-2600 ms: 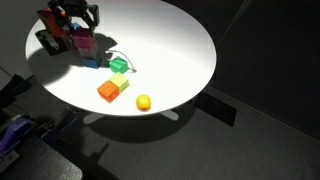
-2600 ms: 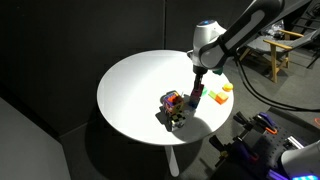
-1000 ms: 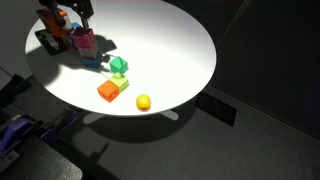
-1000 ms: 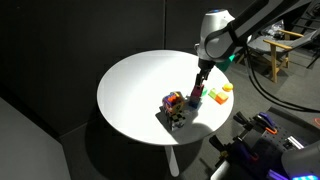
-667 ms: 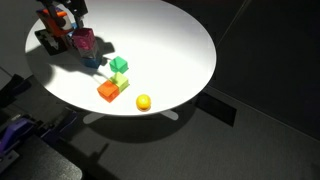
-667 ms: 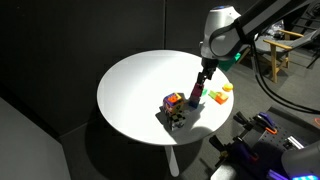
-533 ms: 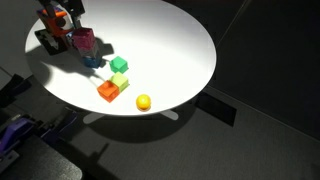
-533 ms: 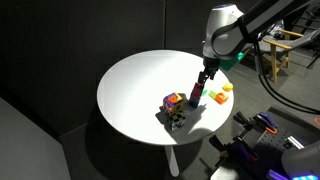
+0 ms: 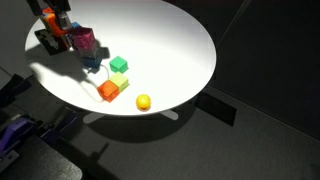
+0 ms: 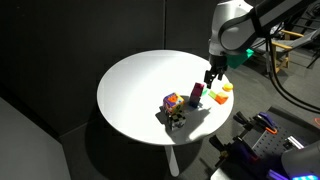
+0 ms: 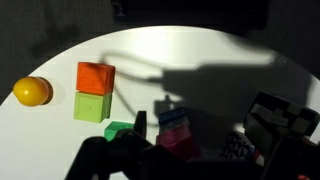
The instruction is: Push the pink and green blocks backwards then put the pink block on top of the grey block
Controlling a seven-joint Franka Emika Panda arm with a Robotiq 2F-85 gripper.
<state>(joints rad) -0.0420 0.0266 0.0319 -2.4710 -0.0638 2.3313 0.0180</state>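
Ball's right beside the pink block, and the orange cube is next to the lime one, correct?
Not quite: the yellow ball sits beside the orange cube, not the pink block, which lies well apart from it. The wrist view shows it. The orange cube is next to the lime cube, as you said.

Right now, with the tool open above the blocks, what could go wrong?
1. The pink block appears to sit on the grey block, right beside the toy cluster; a low sideways sweep of the tool could topple it.
2. The green block lies close by; a careless descent might shove it into the stack.
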